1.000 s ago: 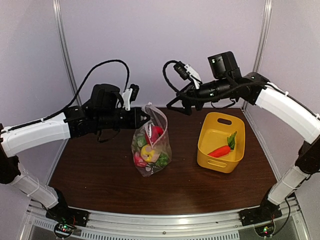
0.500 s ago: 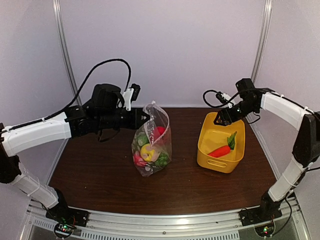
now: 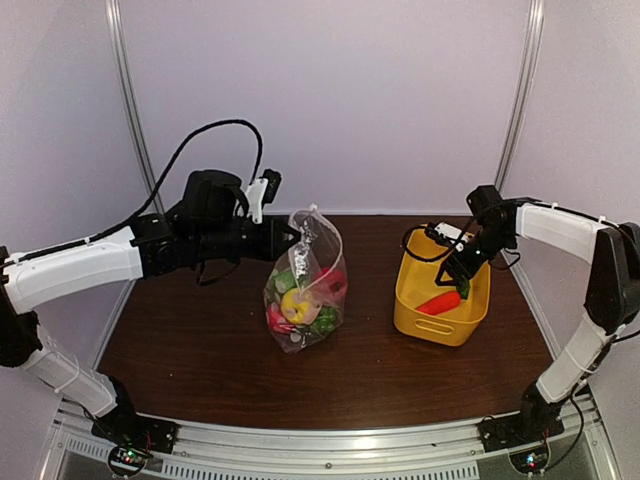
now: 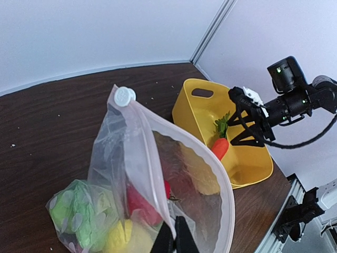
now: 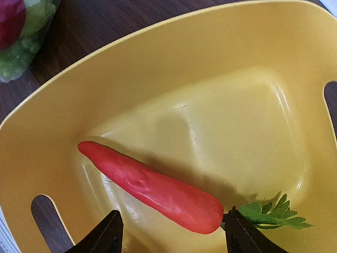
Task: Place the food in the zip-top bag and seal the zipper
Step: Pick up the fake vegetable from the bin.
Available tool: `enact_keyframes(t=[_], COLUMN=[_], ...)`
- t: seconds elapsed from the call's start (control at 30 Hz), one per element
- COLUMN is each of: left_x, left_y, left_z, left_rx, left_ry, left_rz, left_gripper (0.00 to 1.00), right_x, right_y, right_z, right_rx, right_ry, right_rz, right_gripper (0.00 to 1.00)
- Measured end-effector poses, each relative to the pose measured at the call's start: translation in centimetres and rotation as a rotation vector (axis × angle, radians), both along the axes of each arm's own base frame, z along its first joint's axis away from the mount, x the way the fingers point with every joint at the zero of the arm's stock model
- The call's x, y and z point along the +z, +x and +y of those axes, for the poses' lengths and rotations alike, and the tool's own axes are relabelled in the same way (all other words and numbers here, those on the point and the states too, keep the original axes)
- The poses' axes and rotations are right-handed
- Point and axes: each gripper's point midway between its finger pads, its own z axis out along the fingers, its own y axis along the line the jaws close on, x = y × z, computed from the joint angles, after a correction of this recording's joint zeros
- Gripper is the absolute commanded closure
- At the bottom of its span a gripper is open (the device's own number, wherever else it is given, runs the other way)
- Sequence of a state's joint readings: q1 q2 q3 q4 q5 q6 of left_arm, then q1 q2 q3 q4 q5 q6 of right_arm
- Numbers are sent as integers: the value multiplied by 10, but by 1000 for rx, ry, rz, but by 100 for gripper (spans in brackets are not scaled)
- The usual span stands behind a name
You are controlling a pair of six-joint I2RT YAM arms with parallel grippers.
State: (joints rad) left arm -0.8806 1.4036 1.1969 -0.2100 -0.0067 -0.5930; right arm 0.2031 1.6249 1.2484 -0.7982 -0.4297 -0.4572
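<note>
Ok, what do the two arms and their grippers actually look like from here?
Both are white shells with black joints and wrists: left arm, right arm. A black cable loops over the left wrist, a second cable by the right. The left gripper and right gripper are black with slim pointed fingers. A green light shows at the right arm's base.

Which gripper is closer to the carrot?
Right. The right gripper hangs open over the carrot in the yellow basket; the left gripper is away, pinching the rim of the zip-top bag.
</note>
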Motion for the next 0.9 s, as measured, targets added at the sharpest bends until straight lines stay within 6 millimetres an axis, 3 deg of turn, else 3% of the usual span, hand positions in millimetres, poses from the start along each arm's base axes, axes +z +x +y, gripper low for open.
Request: enact_keyframes(t=[0.33, 0.43, 0.7, 0.9], left_x=[-1, 0, 5, 5], left_y=[-1, -1, -2, -2], left_z=[1, 2, 4, 4], left_rx=[3, 5, 14, 18], left_ry=[-6, -10, -23, -32], left_rz=[5, 6, 3, 13], left_gripper=[100, 100, 100, 100], right_x=[-1, -12, -50, -79], right_y=[-9, -9, -20, -23], right_z=[12, 21, 19, 5], right_rx=[633, 769, 970, 1026], right_ry=[-157, -193, -296, -384], right_rz=[-206, -227, -182, -130], right_gripper=[37, 36, 34, 45])
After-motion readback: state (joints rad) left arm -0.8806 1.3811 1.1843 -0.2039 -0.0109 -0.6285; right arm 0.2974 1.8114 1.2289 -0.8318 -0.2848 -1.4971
